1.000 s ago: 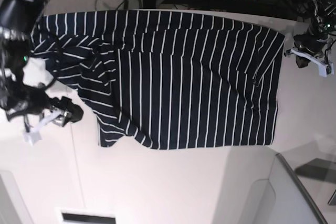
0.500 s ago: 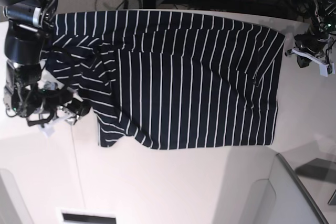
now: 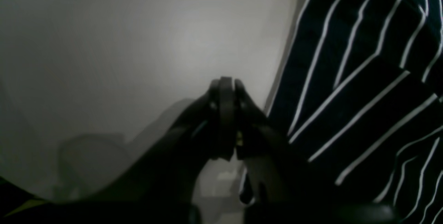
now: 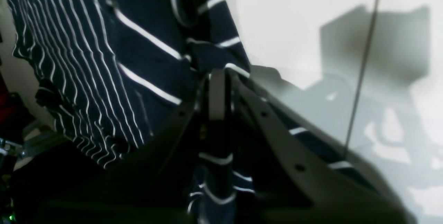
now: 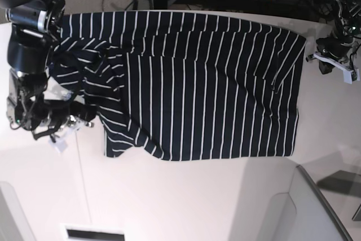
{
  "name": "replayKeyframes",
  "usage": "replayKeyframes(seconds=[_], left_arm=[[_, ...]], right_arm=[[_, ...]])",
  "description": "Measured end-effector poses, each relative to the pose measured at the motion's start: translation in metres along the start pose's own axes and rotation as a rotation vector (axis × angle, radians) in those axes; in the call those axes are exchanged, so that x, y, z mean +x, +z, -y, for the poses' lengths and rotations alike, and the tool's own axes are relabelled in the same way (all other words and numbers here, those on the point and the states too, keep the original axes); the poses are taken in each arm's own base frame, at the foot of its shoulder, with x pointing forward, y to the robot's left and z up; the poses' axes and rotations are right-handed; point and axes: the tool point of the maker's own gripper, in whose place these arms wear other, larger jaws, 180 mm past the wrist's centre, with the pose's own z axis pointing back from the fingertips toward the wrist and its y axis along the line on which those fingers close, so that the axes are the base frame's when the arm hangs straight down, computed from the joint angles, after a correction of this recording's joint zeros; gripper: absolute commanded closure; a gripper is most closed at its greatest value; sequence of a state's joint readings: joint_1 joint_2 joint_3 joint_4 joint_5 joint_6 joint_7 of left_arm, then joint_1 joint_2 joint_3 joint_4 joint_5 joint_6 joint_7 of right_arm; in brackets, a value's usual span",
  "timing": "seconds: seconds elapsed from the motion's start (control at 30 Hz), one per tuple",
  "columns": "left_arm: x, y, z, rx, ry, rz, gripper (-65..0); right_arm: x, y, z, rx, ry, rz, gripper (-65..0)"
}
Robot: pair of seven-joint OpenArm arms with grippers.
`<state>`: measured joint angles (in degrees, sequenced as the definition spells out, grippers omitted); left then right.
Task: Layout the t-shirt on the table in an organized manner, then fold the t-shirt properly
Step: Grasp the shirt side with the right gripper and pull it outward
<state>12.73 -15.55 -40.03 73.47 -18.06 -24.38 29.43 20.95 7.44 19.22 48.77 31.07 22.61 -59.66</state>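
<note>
The white worktop (image 5: pixel 186 196) is only seen in full from the base view, with the t-shirt (image 5: pixel 208 83) spread over its far half and bunched up at that view's left end. The pinch is only made out in the right wrist view: the right gripper (image 4: pixel 217 78) is clamped on a striped fold at the shirt's edge. In the left wrist view, the left gripper (image 3: pixel 225 89) is seen closed and empty, just beside the hem.

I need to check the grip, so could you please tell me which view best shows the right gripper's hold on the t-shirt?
The right wrist view: the right gripper is shut on the t-shirt edge. Base view shows it small; left wrist view shows only the left gripper, bare worktop and another part of the shirt.
</note>
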Motion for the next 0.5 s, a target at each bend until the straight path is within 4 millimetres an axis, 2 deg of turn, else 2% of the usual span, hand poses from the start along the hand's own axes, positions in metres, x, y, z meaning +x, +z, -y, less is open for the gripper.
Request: replayKeyframes(seconds=[0.3, 0.5], left_arm=[[0.0, 0.0, 0.0, 0.0, 0.0, 0.0, 0.0], [0.0, 0.0, 0.0, 0.0, 0.0, 0.0, 0.0]], right_arm=[[0.047, 0.012, -0.025, -0.004, 0.1, 0.046, 0.0], [0.065, 0.005, -0.069, -0.011, 0.301, 0.012, 0.0]])
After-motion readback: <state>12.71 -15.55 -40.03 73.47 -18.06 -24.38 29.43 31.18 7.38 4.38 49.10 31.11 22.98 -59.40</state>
